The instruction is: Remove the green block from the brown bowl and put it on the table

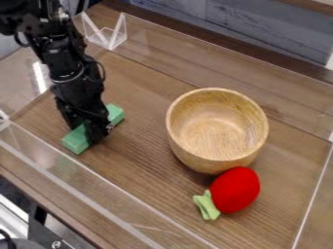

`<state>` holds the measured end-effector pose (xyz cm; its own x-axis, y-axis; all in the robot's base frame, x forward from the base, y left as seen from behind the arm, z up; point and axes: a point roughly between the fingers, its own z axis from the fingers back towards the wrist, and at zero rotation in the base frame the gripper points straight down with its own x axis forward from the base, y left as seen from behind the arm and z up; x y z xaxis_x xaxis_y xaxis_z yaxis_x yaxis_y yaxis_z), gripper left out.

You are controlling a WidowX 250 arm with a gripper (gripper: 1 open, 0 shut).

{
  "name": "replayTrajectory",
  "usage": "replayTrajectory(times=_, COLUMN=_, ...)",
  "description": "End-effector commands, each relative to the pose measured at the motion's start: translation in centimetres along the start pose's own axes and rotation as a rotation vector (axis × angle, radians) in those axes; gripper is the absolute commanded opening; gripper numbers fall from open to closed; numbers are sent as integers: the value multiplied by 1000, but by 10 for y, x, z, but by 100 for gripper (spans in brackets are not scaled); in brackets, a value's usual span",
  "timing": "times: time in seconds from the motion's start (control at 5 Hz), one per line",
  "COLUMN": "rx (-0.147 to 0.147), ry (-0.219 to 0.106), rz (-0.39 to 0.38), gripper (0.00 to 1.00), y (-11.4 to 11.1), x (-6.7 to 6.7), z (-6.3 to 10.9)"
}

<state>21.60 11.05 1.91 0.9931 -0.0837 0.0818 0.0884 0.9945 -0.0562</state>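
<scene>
Nearest, the round red strawberry toy [236, 189] with a pale green stem lies well right of the jaws on the brown wood-grain table [143, 165]. Beyond it sits the round light-brown wooden bowl [217, 128], its smooth inside bare. Left of the bowl, the black gripper [88, 127] points straight down, jaws clenched on the small flat light-green block [92, 129], whose lower end touches the tabletop outside the bowl.

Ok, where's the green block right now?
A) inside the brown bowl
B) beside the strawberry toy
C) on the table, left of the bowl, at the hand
C: the green block lies on the table under the hand, and the brown bowl is empty.
</scene>
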Motion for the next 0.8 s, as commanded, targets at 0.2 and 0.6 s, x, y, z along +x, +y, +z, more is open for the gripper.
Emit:
replayTrajectory(times=0.2, rx=-3, ry=-18, rz=76, gripper=0, y=1, x=18, z=14)
replayTrajectory(times=0.6, rx=-15, ry=0, rz=72, gripper=0, y=6, x=19, z=29)
